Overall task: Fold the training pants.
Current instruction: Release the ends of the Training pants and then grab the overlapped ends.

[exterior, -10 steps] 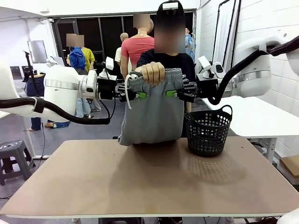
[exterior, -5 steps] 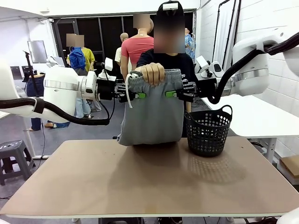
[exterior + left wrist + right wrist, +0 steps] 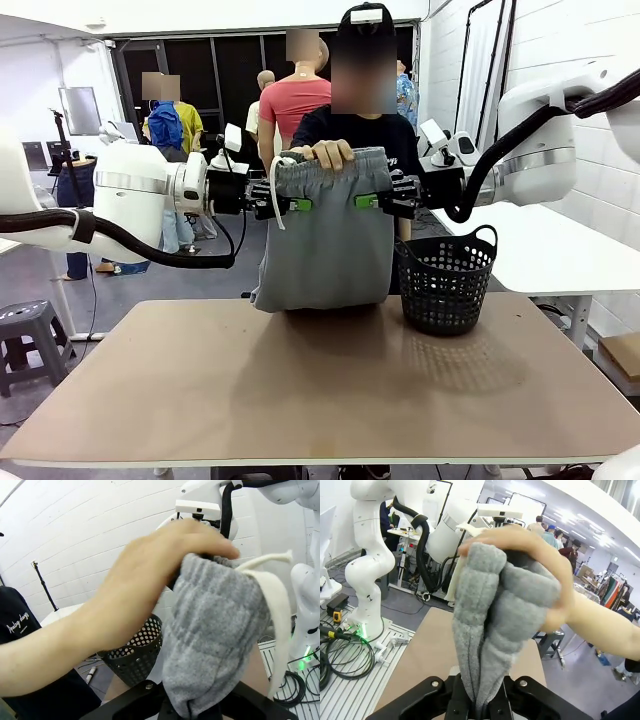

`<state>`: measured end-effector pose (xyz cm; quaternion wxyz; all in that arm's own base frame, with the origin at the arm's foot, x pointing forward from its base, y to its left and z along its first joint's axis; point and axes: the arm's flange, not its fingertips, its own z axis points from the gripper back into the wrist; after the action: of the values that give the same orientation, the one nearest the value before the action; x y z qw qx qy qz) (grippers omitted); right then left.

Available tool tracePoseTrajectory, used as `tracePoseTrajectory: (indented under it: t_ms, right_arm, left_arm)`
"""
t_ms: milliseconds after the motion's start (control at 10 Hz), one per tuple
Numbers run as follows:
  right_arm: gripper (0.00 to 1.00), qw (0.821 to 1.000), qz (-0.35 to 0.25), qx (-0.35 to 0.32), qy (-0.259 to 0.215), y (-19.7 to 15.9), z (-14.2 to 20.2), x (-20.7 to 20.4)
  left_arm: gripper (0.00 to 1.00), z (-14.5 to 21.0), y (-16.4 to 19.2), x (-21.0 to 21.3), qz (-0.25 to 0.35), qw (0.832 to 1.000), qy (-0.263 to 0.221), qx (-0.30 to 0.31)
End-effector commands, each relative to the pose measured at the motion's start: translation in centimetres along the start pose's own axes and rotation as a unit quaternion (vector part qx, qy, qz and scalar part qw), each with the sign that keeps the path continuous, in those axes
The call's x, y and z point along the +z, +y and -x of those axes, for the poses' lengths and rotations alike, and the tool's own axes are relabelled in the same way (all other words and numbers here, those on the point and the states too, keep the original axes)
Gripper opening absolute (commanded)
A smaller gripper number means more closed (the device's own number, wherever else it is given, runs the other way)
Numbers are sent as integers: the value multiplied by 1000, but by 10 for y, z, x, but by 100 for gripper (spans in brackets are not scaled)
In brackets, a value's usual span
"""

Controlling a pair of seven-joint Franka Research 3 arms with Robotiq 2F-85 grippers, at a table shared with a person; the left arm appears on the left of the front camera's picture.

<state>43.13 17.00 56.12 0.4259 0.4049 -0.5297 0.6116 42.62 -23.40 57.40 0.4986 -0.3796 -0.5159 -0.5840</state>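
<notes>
Training pants (image 3: 325,250), one, pinched by left gripper (image 3: 300,204), right gripper (image 3: 366,201) (one hand (image 3: 325,155), seemingly, atop).

Black mesh basket (image 3: 445,280): one, stood upright on the far right part of brown table (image 3: 300,400). Grey stool (image 3: 25,325): one, stood on floor left of table.

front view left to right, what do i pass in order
left gripper → light grey cotton sweatpants → right gripper → black plastic mesh basket
</notes>
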Motion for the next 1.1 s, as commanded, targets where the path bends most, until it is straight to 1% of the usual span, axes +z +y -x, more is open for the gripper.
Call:
tracePoseTrajectory:
  t_ms: [0,1000]
  right_arm:
    - [0,1000,2,5,-16,7,-1,0]
    - [0,1000,2,5,-16,7,-1,0]
  left_arm:
    - [0,-3,0,-1,-4,1000,2,3]
    - [0,-3,0,-1,-4,1000,2,3]
